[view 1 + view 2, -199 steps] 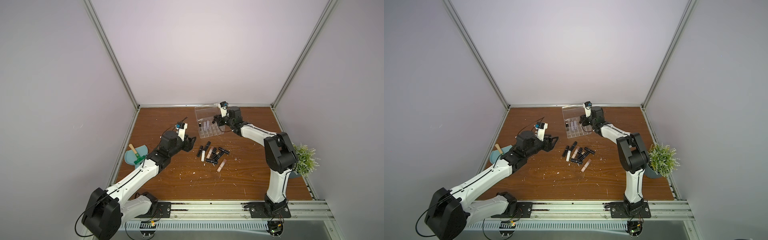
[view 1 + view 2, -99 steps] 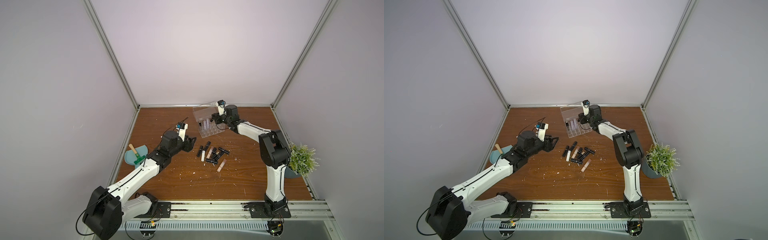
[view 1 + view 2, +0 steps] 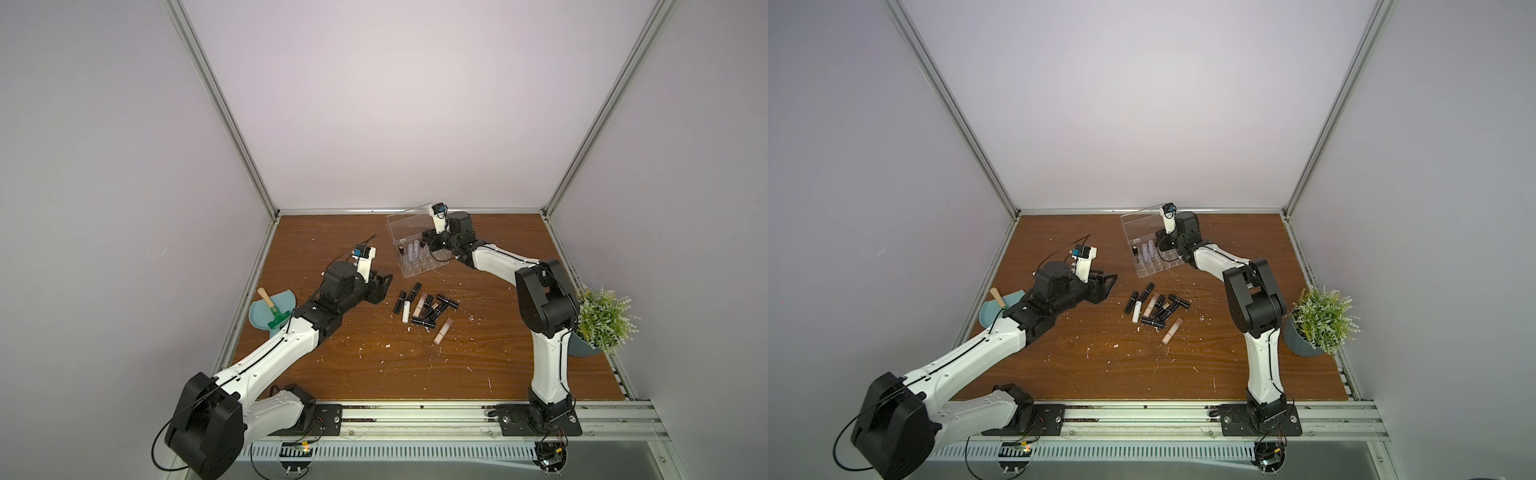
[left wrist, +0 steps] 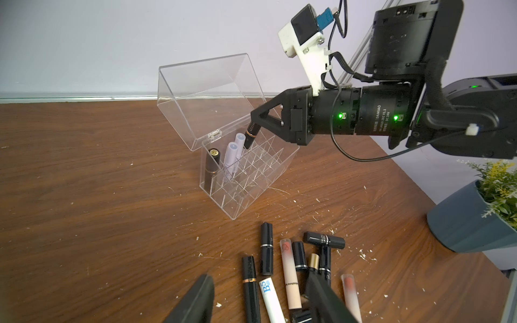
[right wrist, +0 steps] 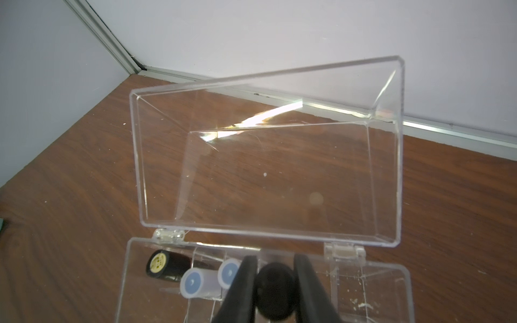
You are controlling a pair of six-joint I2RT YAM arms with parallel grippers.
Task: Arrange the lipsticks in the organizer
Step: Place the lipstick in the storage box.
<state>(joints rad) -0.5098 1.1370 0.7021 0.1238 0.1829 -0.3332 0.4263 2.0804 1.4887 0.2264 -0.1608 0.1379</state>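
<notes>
Wood-grain tabletop, white flecks all over, plain pale walls around. Right gripper pinches a black lipstick, tilted into the open organizer near the far wall. Left gripper has its jaws spread and empty, beside the loose lipsticks mid-table.

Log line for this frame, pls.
right gripper: shut on black lipstick, tilted over organizer | left gripper: open, empty, by loose lipsticks | lid: up | inside: three tubes
</notes>
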